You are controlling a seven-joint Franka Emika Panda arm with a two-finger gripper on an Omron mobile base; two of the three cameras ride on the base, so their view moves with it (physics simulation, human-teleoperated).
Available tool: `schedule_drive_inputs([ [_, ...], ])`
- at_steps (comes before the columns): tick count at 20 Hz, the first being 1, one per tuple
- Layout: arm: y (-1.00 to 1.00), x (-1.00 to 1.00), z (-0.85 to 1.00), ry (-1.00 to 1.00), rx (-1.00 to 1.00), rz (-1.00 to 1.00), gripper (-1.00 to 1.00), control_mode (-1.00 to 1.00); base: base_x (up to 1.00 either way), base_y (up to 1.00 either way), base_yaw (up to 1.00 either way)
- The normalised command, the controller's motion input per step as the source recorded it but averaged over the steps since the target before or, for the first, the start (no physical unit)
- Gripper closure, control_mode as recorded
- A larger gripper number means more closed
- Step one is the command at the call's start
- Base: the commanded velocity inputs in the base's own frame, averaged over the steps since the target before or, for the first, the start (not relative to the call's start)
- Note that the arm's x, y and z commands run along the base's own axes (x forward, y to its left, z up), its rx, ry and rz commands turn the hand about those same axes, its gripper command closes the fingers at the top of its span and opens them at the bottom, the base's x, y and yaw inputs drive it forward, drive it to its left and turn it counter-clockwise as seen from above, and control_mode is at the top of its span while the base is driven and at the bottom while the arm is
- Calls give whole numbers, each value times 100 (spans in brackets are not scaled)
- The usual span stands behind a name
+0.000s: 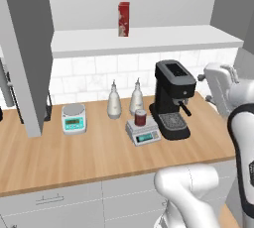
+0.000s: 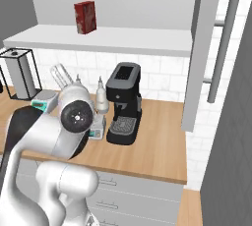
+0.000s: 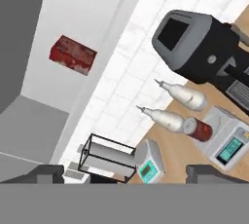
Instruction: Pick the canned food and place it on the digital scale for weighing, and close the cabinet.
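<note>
At the far left of the left base view, a flat matte grey cabinet door swings open over the smooth wooden counter. Right of it sits a small light-grey scale with a round platform, then two white, pear-shaped ceramic bottles with thin spouts. In front of the second bottle is the low rectangular light-grey digital scale with a teal display, and the small dark red cylindrical can stands upright on its flat square platform. Just beside it to the right is a boxy glossy black coffee machine. On the open white shelf above stands a tall red rectangular carton. At the right edge the white arm rises; in the hand view the two dark fingertips of the gripper stand wide apart, holding nothing.
</note>
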Motion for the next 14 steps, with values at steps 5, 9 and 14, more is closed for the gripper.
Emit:
schedule_drive_inputs([
  [5, 0, 0, -91, -15, 72, 12, -100, -100, 0, 0, 0],
  [9, -8, 3, -60, -2, 64, 7, -100, -100, 0, 0, 0],
  [14, -8, 0, -24, -4, 51, 2, -100, -100, 0, 0, 0],
])
